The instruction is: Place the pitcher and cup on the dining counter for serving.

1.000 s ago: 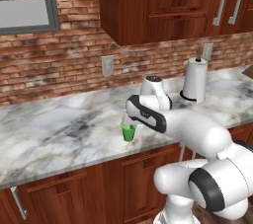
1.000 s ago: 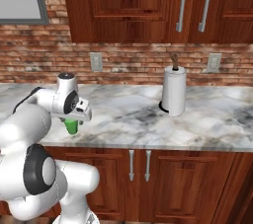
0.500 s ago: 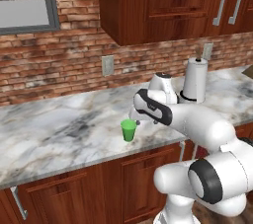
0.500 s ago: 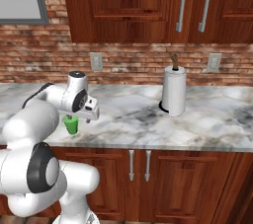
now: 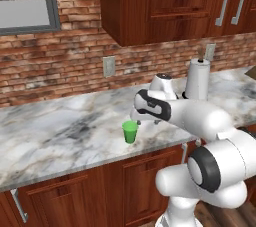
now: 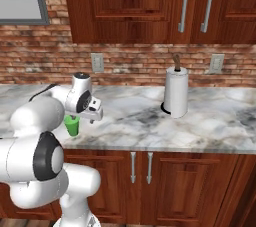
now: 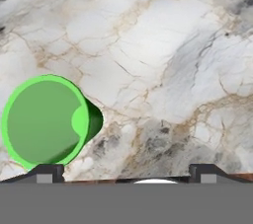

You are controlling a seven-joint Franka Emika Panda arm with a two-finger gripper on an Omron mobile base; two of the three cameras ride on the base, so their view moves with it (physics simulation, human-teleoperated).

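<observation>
The cup is a small bright green tumbler standing upright on a marble worktop along the brick wall. My gripper hangs just right of the cup and a little above its rim, open and holding nothing. From the right base view the cup stands left of the gripper. Looking down in the hand view, the cup is at the left, above one fingertip, outside the gripper. The pitcher and the dining counter are out of view.
A white paper towel roll stands upright at the back right of the worktop, also seen from the right base view as the roll. Wooden wall cabinets hang above. The worktop's front edge runs close to the cup.
My gripper was over the cup a second ago and has drawn off to the right, staying open. The cup has stayed standing in place.
</observation>
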